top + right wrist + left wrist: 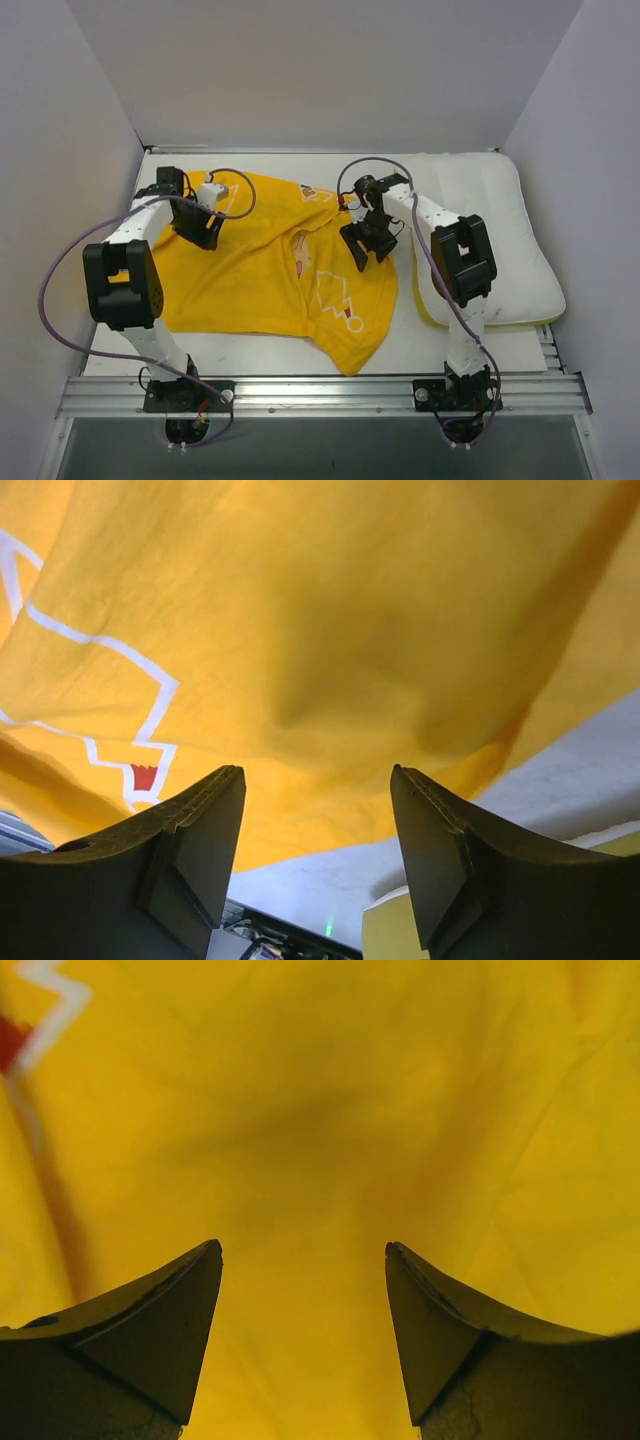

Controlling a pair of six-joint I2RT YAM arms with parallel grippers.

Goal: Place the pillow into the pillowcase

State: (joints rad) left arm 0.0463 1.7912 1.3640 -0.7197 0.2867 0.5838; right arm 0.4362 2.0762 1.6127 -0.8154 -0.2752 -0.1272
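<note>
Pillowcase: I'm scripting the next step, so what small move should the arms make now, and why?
Probably lower both open grippers and pinch the pillowcase. The left gripper and right gripper both hover over yellow cloth with jaws apart, holding nothing, while the pillow lies outside the case on the right side. Which edge is the opening I cannot tell.

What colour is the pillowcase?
The pillowcase is bright yellow with white outlines, clearest in the top external view.
</note>
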